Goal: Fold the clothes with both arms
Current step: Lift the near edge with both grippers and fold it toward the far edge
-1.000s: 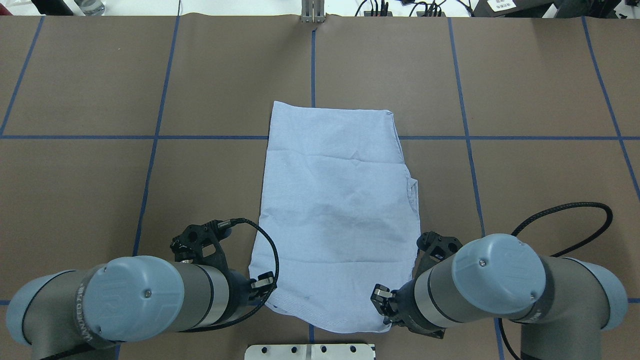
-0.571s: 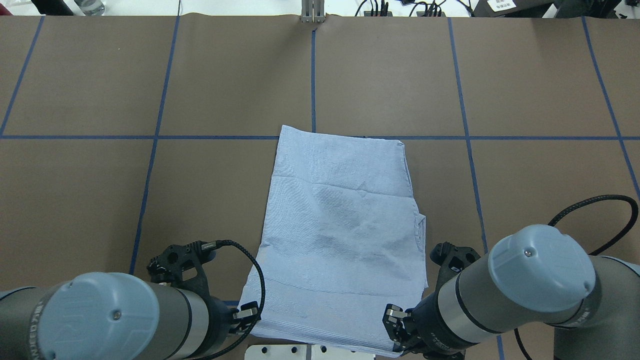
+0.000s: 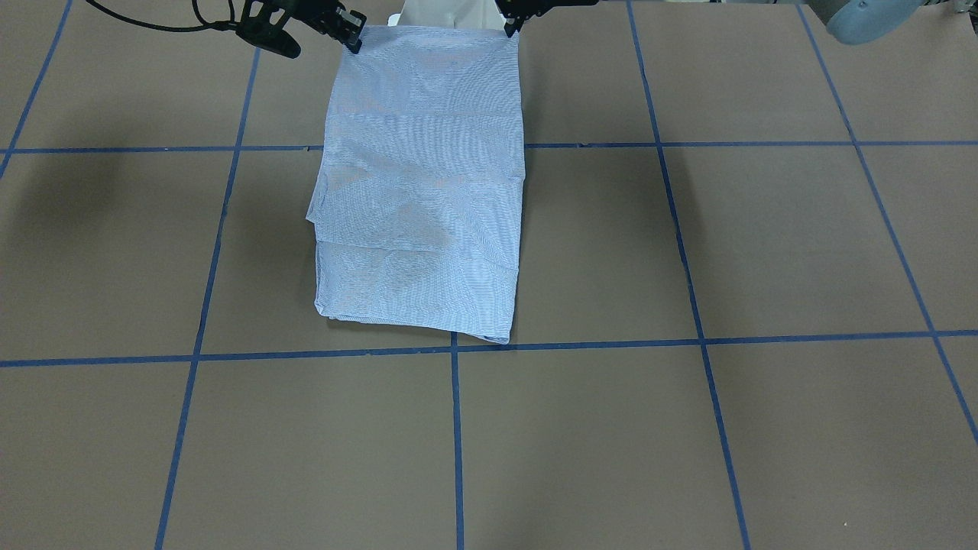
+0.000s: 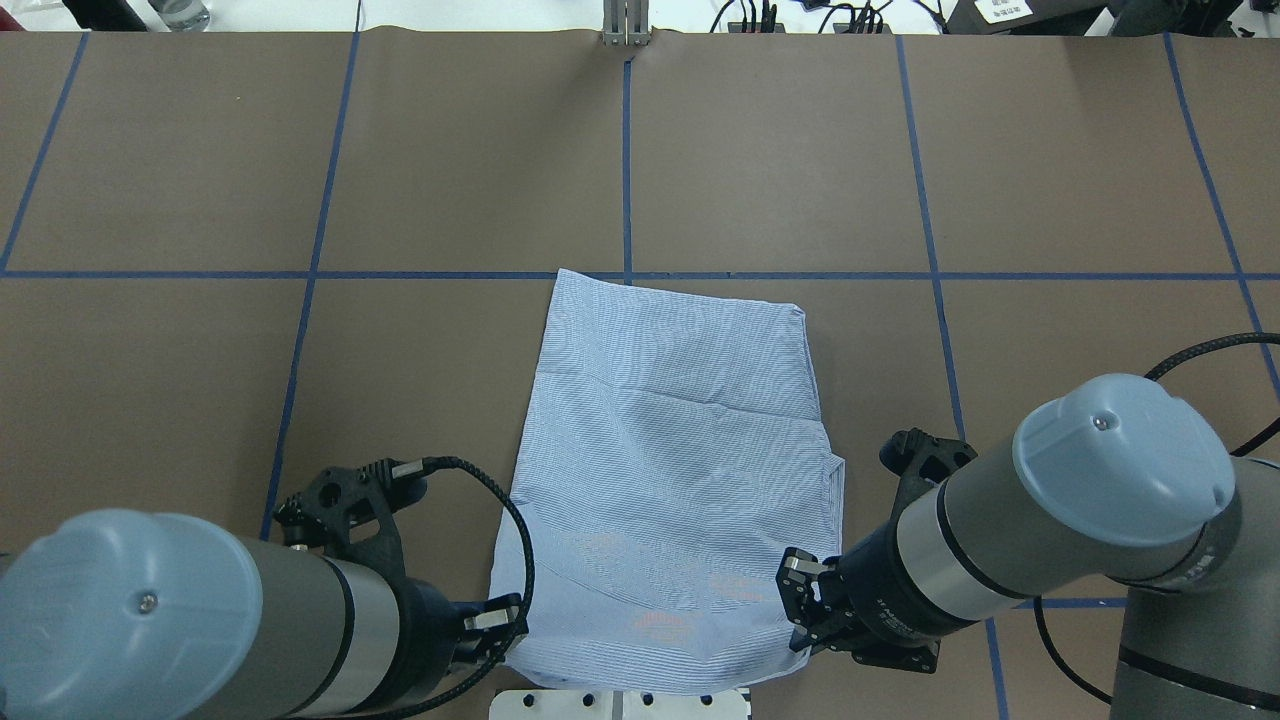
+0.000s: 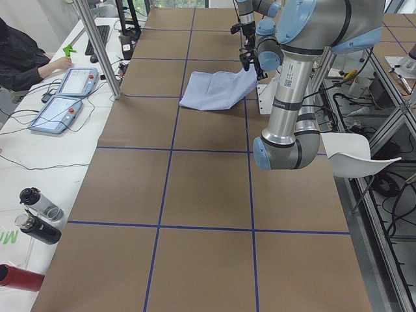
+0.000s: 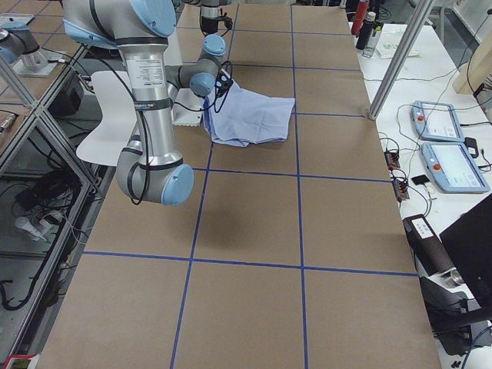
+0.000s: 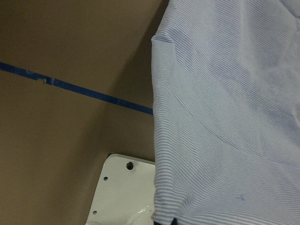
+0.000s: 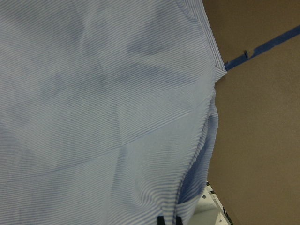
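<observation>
The light blue-and-white striped shirt [image 4: 670, 470] lies folded into a long rectangle on the brown table, with its near edge raised. It also shows in the front-facing view [image 3: 420, 191]. My left gripper [image 4: 497, 628] is shut on the shirt's near left corner. My right gripper [image 4: 800, 603] is shut on its near right corner. In the front-facing view the left gripper [image 3: 508, 21] and the right gripper [image 3: 353, 37] hold the shirt's top edge. Both wrist views are partly filled by the striped cloth [image 7: 225, 117] [image 8: 103, 117]. Collar, buttons and label are hidden.
A white base plate [image 4: 620, 703] sits at the table's near edge, under the shirt's raised edge, and shows in the left wrist view [image 7: 124, 187]. Blue tape lines [image 4: 627, 150] grid the table. Control tablets [image 5: 68, 94] and bottles [image 5: 39, 214] lie beyond the far edge.
Both grippers have pulled the shirt toward the robot. Its far edge has slid from beyond the cross tape line back to that line. The near edge now hangs raised over the base plate.
</observation>
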